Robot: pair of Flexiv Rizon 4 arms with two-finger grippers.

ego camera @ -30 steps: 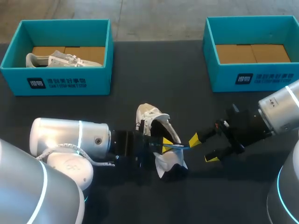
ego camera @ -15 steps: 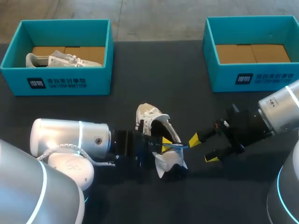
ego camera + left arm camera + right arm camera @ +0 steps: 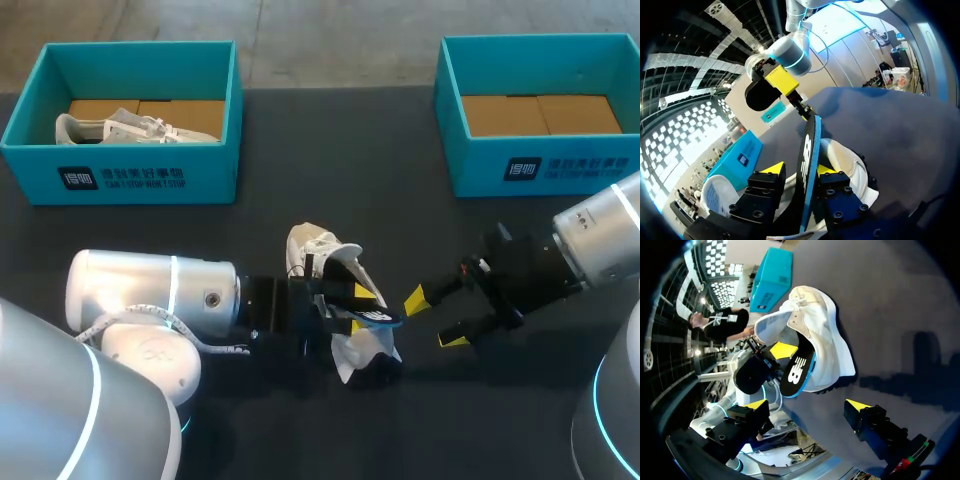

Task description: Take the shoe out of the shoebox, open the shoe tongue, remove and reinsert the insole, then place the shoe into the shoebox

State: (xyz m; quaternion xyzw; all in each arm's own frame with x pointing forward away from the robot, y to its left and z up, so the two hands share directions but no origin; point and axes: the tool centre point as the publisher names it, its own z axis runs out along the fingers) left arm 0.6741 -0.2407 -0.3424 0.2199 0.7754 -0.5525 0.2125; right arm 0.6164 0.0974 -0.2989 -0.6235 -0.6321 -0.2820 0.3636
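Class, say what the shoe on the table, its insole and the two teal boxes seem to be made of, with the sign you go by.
Shoe: white fabric or leather-like upper, matte, in separate panels; which of the two is unclear. Insole: probably foam, a thin sheet with a black face and a blue edge. Boxes: likely cardboard, teal outside, bare brown floor inside.

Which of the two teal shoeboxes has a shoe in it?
The left shoebox, on the robot's left side: a pale shoe lies inside it. The right shoebox shows only its bare cardboard floor.
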